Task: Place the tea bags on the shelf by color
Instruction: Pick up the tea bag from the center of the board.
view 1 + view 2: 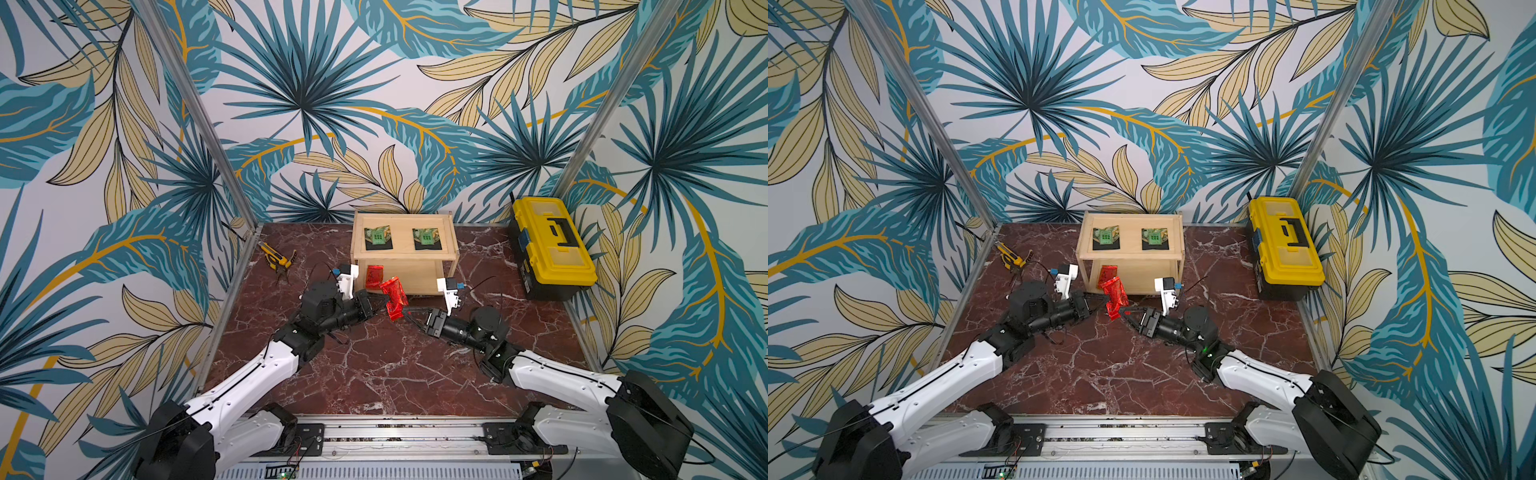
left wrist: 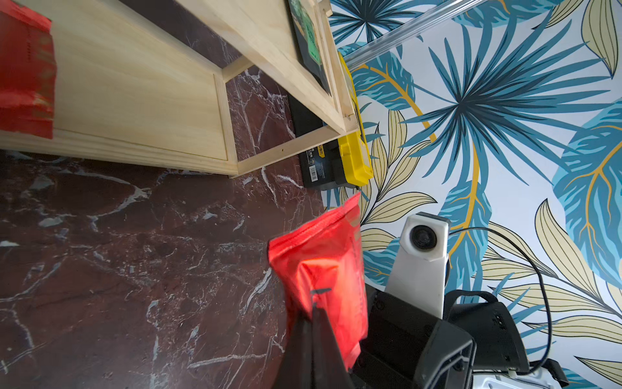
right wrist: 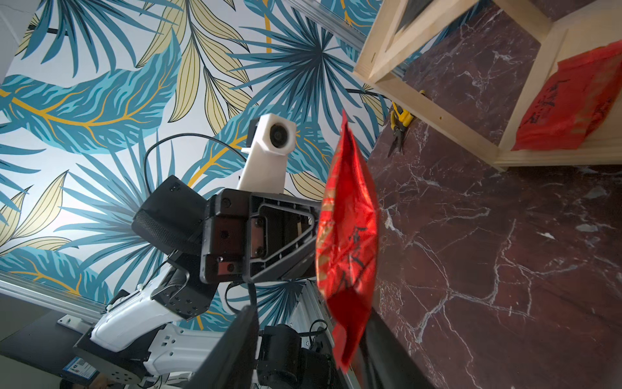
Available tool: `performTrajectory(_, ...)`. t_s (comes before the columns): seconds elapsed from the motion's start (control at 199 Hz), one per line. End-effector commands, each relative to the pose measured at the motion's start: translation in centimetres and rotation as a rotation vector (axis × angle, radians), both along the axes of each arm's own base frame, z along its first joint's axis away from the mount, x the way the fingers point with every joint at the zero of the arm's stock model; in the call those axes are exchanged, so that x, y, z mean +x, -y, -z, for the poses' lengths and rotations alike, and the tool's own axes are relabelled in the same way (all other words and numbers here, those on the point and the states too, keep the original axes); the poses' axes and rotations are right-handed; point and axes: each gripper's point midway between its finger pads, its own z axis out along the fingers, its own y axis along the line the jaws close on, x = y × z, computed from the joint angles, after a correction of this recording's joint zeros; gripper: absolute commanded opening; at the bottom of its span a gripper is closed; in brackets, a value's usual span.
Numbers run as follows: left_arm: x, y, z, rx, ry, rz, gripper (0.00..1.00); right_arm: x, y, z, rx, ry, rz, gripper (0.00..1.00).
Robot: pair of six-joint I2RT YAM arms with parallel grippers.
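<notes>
Centre frame you see a red tea bag point(image 3: 346, 235) hanging edge-on, pinched by the left gripper point(image 3: 311, 246) fingers. At lower centre, two dark fingers point(image 3: 235, 350) of the right gripper flank its lower end. Upper right: shelf point(image 3: 437, 114), a second red tea bag point(image 3: 568, 107) on its lower tier, over the marble bench point(image 3: 505, 252).

My red bag point(image 1: 394, 298) is shiny crinkled foil; the shelf point(image 1: 405, 259) is pale matt wood; the table point(image 1: 374, 374) is glossy veined marble.
</notes>
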Motion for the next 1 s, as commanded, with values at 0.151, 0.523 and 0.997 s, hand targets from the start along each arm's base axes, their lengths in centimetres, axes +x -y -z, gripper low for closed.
performTrajectory(0.151, -0.2, 0.1, 0.7, -0.005, -0.008, 0.020, 0.00, 0.3, 0.0, -0.1, -0.011, 0.014, 0.007, 0.39)
performTrajectory(0.523, -0.3, 0.3, 0.7, 0.001, -0.005, 0.031, 0.00, 0.5, 0.2, 0.9, -0.047, 0.000, 0.022, 0.26)
performTrajectory(0.997, -0.4, 0.3, 0.4, -0.009, -0.002, 0.036, 0.00, 0.8, 1.1, 1.5, -0.089, 0.008, 0.074, 0.30)
